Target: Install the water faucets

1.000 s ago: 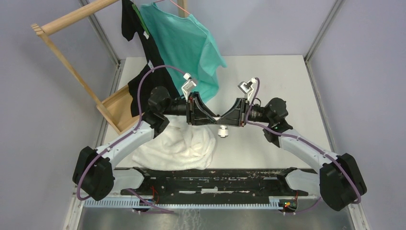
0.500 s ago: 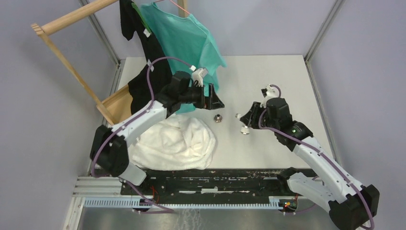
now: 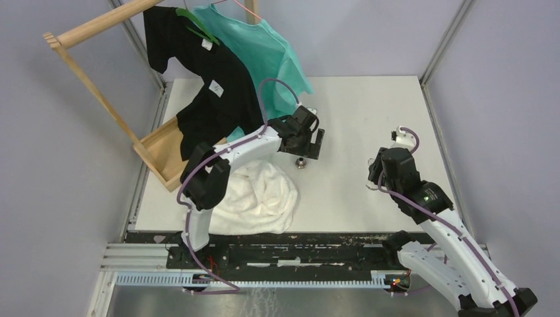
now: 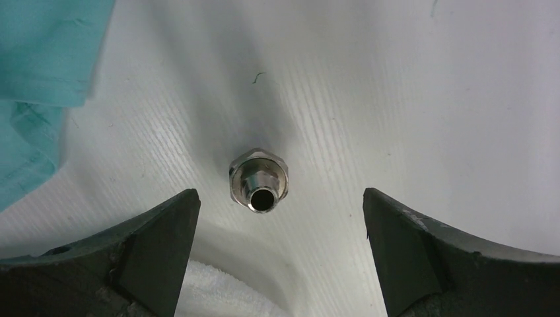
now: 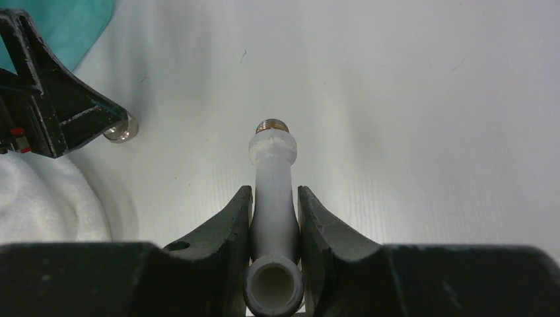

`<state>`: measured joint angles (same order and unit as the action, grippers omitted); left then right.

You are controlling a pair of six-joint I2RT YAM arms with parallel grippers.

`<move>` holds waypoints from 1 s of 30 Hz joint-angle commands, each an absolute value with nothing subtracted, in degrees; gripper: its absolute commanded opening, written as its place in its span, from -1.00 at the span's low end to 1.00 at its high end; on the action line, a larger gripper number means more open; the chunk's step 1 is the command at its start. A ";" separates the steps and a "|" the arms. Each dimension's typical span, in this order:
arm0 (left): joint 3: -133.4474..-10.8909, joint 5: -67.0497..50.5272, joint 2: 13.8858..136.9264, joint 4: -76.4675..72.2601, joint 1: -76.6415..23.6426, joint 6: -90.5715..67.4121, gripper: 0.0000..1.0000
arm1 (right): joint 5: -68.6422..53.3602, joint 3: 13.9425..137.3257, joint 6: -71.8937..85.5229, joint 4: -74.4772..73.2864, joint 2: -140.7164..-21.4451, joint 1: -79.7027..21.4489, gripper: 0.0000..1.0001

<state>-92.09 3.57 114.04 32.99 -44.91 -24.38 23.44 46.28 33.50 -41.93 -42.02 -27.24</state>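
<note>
Lab cell, grey panels (image 3: 508, 99), aluminium frame (image 3: 446, 39)

The fitting (image 3: 301, 163) stands on the counter (image 3: 370, 112). Just left of the fitting, toward the arm bases, lies the towel (image 3: 251, 191). The left end effector (image 3: 309, 150) hangs over the fitting, one finger on either side, apart from it. Well right of the fitting, the spout (image 5: 272, 165) sits clamped between the right end effector's (image 5: 274, 198) fingers. Behind and left of the fitting stands the rack (image 3: 92, 90), with shirts (image 3: 218, 86) hanging on it.
</note>
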 commanded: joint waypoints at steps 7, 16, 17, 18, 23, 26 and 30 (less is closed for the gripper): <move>-94.28 11.76 119.15 34.69 -47.44 -20.56 0.90 | 23.75 47.04 32.04 -41.55 -41.33 -27.29 -0.99; -93.66 9.28 121.91 32.89 -47.55 -20.81 0.51 | 22.55 47.02 32.00 -40.79 -42.16 -27.26 -0.99; -93.72 9.17 122.18 32.92 -47.53 -20.83 0.48 | 22.51 47.02 32.00 -40.80 -42.16 -27.29 -0.99; -93.82 9.12 122.43 32.88 -47.52 -20.82 0.45 | 22.42 46.96 31.97 -40.81 -42.21 -27.25 -0.99; -94.27 9.40 123.69 32.94 -47.55 -20.79 0.31 | 21.79 46.76 31.99 -40.55 -42.82 -27.30 -0.99; -94.64 9.41 124.11 32.92 -47.55 -20.71 0.18 | 21.08 46.84 31.76 -40.35 -43.38 -27.25 -0.99; -95.06 8.76 123.84 32.61 -47.27 -21.32 -0.36 | 17.71 48.23 31.41 -39.81 -45.39 -27.25 -0.99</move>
<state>-92.95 9.78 123.39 34.15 -47.46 -22.11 20.53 46.26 32.45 -43.24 -44.01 -27.27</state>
